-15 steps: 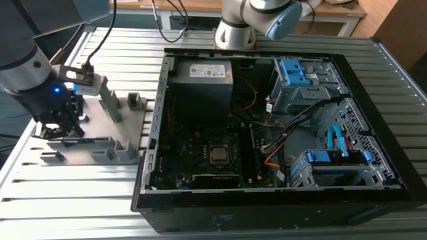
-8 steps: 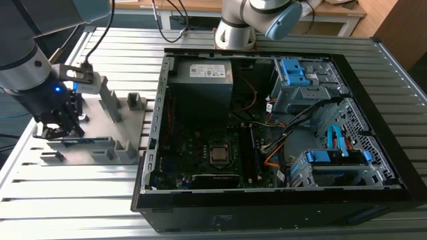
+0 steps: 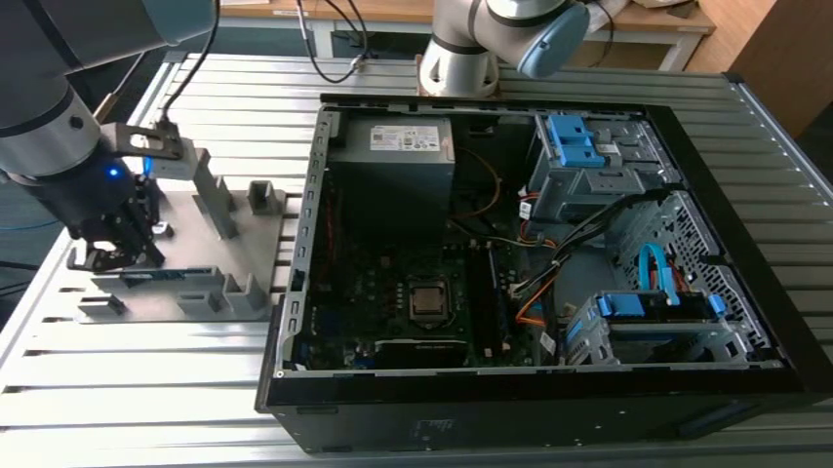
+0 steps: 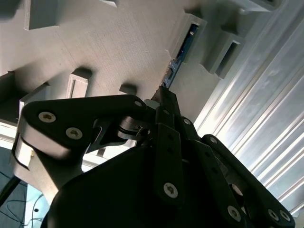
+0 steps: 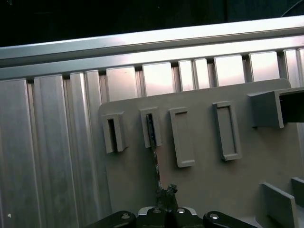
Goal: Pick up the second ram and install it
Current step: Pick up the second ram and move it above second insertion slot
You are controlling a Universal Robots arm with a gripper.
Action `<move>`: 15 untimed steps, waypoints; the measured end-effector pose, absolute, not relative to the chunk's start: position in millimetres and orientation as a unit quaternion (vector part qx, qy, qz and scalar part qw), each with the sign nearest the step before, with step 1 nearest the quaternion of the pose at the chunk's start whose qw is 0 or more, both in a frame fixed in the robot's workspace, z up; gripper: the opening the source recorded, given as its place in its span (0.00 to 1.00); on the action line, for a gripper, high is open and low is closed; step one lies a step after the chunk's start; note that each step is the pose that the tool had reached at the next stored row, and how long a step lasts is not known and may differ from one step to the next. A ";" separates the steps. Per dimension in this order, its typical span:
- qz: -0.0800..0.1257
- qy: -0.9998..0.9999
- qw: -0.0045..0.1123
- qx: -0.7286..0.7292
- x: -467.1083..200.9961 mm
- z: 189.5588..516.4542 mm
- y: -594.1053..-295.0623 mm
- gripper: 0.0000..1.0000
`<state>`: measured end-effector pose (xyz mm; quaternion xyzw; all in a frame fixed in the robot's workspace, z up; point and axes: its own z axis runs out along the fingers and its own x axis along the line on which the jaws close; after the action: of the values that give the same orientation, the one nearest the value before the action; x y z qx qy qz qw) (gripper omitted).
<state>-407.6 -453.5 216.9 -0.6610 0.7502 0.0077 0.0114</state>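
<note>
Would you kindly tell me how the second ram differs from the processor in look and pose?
The second ram is long, thin and dark; the processor is square and silver. The second ram stands on edge in the grey holder outside the computer case, the gripper shut on one end; the processor lies flat inside it. Both are computer parts.

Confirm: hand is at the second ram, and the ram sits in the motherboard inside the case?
Not quite. The hand is at the second ram, but the ram sits in the grey holder block outside the case, as the exterior view shows.
</note>
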 end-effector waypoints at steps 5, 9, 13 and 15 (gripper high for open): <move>0.008 0.738 0.011 -0.674 -407.6 216.9 -453.5 0.10; 0.008 0.730 0.011 -0.684 -407.6 216.9 -453.5 0.10; 0.008 0.721 0.011 -0.693 -407.7 216.9 -453.5 0.10; 0.008 0.716 0.011 -0.698 -407.6 216.9 -453.5 0.10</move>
<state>-407.6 -453.5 216.9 -0.6976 0.7164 0.0083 0.0110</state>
